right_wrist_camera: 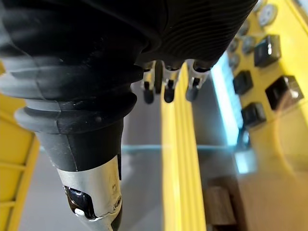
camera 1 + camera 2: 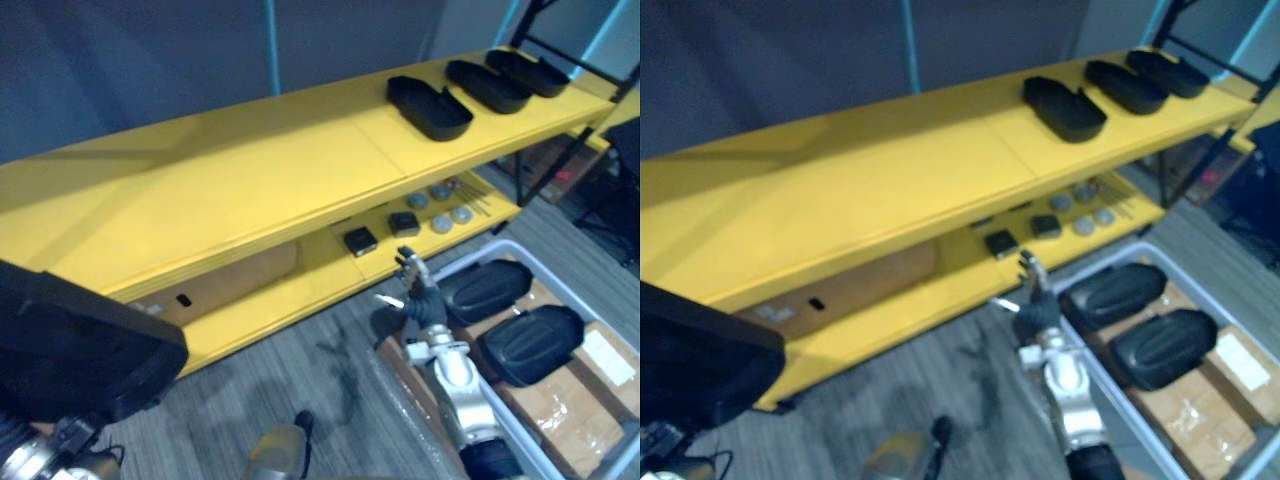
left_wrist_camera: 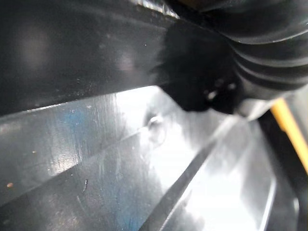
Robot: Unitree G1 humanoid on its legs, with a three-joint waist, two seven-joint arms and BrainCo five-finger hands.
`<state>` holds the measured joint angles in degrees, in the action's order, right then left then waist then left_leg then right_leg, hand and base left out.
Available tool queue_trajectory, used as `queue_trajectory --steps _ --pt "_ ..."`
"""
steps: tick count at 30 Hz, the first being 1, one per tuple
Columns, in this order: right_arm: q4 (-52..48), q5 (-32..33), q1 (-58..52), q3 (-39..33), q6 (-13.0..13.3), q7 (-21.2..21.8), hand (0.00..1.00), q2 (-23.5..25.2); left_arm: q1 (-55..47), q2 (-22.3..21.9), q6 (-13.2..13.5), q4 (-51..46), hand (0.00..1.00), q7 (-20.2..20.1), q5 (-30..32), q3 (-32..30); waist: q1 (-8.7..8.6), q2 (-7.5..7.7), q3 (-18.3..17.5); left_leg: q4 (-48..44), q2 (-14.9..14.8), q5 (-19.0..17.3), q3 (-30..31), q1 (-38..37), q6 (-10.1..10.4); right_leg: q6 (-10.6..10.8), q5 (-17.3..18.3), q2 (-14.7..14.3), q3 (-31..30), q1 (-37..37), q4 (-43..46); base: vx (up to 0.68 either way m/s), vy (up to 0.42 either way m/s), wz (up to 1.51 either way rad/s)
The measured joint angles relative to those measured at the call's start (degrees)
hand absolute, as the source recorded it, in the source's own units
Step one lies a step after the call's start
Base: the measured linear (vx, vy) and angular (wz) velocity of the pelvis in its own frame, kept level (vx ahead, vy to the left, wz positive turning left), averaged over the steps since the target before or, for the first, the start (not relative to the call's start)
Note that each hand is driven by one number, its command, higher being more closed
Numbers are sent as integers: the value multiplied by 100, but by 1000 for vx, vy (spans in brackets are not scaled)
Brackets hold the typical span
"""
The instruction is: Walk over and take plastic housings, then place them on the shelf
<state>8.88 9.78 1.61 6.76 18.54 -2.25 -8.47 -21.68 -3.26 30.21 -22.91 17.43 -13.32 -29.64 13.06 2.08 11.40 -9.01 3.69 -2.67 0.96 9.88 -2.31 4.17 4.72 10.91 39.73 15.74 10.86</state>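
i can read no words or numbers here; the white label (image 2: 607,357) on the cardboard (image 2: 555,410) is too small for me.

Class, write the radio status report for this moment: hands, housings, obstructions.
Right hand open, empty, by bin edge. Left hand against a black housing. Three housings on top shelf, two more in bin. No obstruction seen.

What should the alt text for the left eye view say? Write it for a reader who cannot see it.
A long yellow two-level shelf carries three black oval plastic housings at its right end. Below it, the robot's right hand, fingers straight, hangs at the edge of a grey bin holding two more black housings; another black housing sits in the lower left corner.
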Motion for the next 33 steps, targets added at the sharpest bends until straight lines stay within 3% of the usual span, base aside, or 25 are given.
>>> queue_trajectory --steps 2,3,6,9,12,13,14,17,22,28,31,33 --pt "-147 -94 -161 -211 70 -32 0 0 309 303 5 2 100 -161 98 343 -181 -20 -3 281 88 393 364 -85 -47 -160 149 102 -467 -234 671 58 52 109" --pt "-196 -142 -264 -325 155 -23 0 -16 564 567 5 10 100 -290 104 564 -300 17 -25 467 179 586 617 -106 -74 -165 410 153 -785 -397 1020 71 -8 116" --pt "-218 -177 -192 -398 211 63 0 -154 1144 907 4 167 100 -424 221 882 -435 -19 11 497 284 779 833 -47 21 -172 914 212 -971 -707 1119 15 -39 60" --pt "-216 -266 77 -395 341 142 0 -338 1346 977 7 230 100 -419 273 1008 -440 -103 136 369 289 814 776 93 90 -205 1023 212 -1002 -922 988 -55 -75 -3" --pt "-207 -394 626 -402 397 168 0 -626 1395 972 81 237 100 -409 313 1047 -435 -230 477 230 196 872 548 348 238 161 1333 190 -1129 -1157 1012 -171 -144 -35" --pt "-207 -449 783 -413 412 158 0 -717 1416 961 111 285 100 -406 319 1089 -463 -352 671 232 95 917 514 385 303 111 1403 149 -1171 -1280 1150 -236 -120 -27" --pt "-205 -503 792 -435 414 141 0 -725 1433 967 114 299 100 -405 333 1102 -476 -372 739 236 44 938 492 434 335 42 1484 151 -1203 -1419 1300 -250 -131 -23" --pt "-206 -513 789 -429 416 100 0 -662 1502 968 229 363 100 -330 339 1103 -521 -253 917 194 8 954 438 528 365 -58 1746 253 -1316 -1756 1853 -135 -90 -10" --pt "-207 -622 812 -442 436 -29 0 -537 1518 957 238 506 100 -218 345 1136 -624 -182 1208 -261 82 827 410 836 410 -84 1993 466 -1356 -2089 2488 -46 -17 3" --pt "-217 -624 571 -454 787 -40 0 -261 1342 934 259 527 100 80 572 1231 -624 -179 1224 -1428 215 133 256 1048 345 35 2336 718 -1346 -1848 2939 2 54 4" --pt "-312 -605 560 -636 800 -49 0 -125 1309 948 253 501 100 167 755 1173 -613 -182 1215 -1542 292 -2 194 908 272 151 2393 809 -1116 -1441 2760 64 66 32" --pt "-381 -540 529 -764 803 -172 0 -60 1313 975 218 484 100 133 757 909 -597 -125 1070 -1561 279 -166 -32 747 107 402 2173 788 -842 -973 2432 176 71 50"
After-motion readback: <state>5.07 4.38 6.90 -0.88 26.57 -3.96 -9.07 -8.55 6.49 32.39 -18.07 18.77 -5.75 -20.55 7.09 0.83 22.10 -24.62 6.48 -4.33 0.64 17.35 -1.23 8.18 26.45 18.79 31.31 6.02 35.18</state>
